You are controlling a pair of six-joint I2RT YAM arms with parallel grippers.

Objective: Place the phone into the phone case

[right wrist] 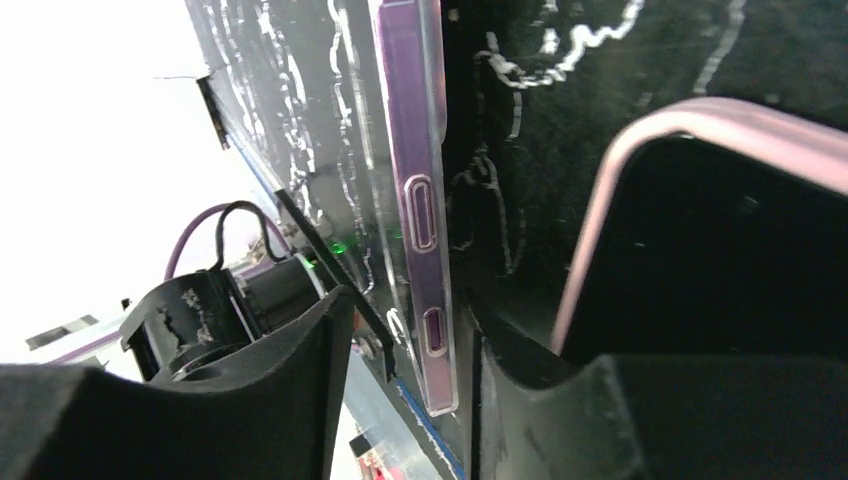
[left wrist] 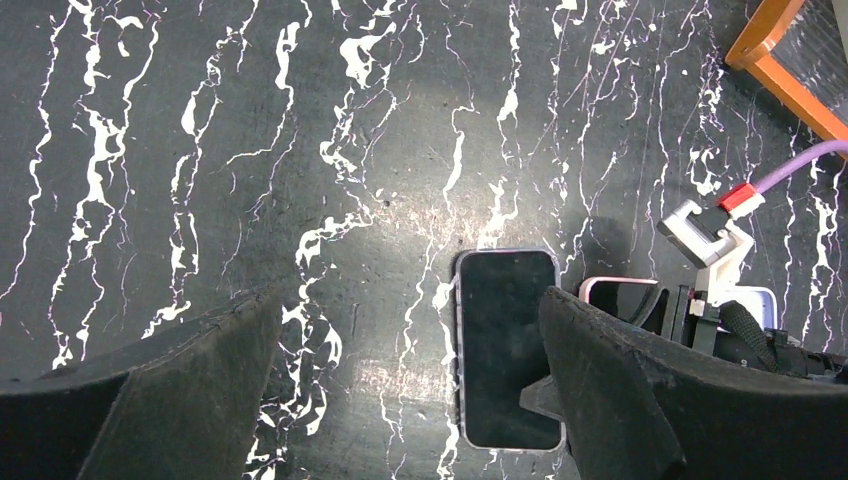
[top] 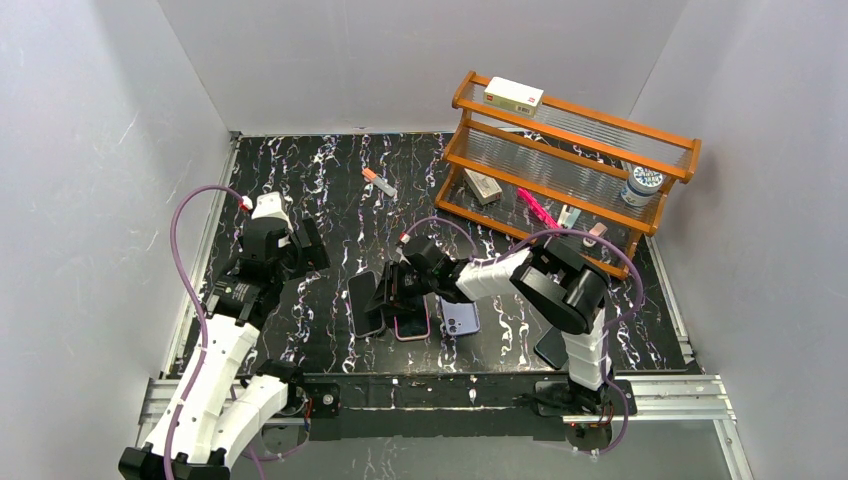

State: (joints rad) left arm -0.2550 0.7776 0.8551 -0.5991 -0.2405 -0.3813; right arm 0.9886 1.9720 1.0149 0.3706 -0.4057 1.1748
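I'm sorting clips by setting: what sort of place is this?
Probably a lab robot cell: plain white panels wall in a black marbled table, with the left arm and right arm bolted at its near edge.

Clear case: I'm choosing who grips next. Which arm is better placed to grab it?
Right. The right gripper is down at the clear case, jaws astride its edge; the left gripper hovers open above the table.

Plain pale walls [top: 300, 60] enclose a black, white-veined marbled tabletop [top: 330, 170]. An orange wooden rack [top: 570, 150] stands at its far right corner; an aluminium rail [top: 450, 390] borders the near edge.
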